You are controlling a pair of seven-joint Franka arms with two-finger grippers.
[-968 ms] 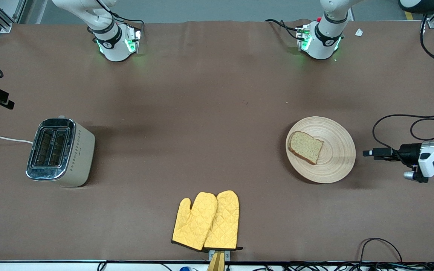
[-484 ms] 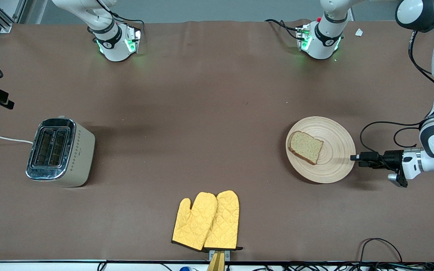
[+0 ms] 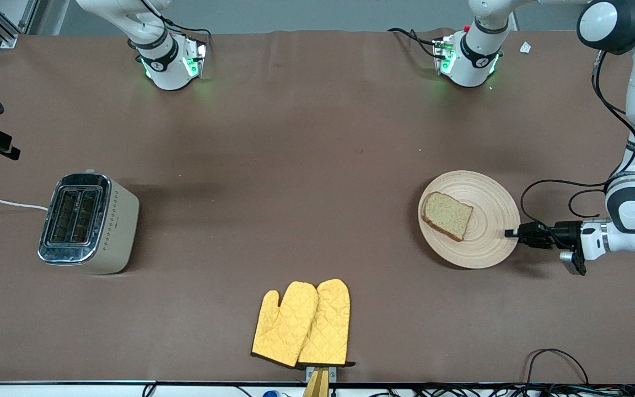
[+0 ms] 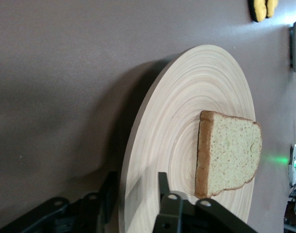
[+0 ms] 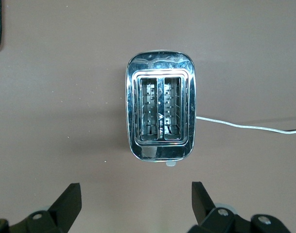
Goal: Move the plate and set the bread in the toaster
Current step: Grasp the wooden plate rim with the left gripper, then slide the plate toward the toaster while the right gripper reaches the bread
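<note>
The light-wood plate (image 3: 491,245) lies toward the left arm's end of the table, and the bread (image 3: 447,215) rests on it. My left gripper (image 3: 510,232) is low at the plate's rim on the side away from the bread. In the left wrist view the left gripper (image 4: 135,178) straddles the rim of the plate (image 4: 186,97), one finger under it and one just above it, narrowed but open; the bread (image 4: 230,155) lies just past it. The toaster (image 3: 89,223) stands at the right arm's end. My right gripper (image 5: 135,194) hangs open and empty above the toaster (image 5: 161,111).
A pair of yellow oven mitts (image 3: 302,322) lies near the table's front edge, midway between plate and toaster. The toaster's white cord (image 3: 3,203) runs off the table's end. Black cables (image 3: 554,187) loop by the left wrist beside the plate.
My left gripper has slid in over the table to the plate's rim and its fingers have narrowed around it. Plate, bread and toaster have not moved.
</note>
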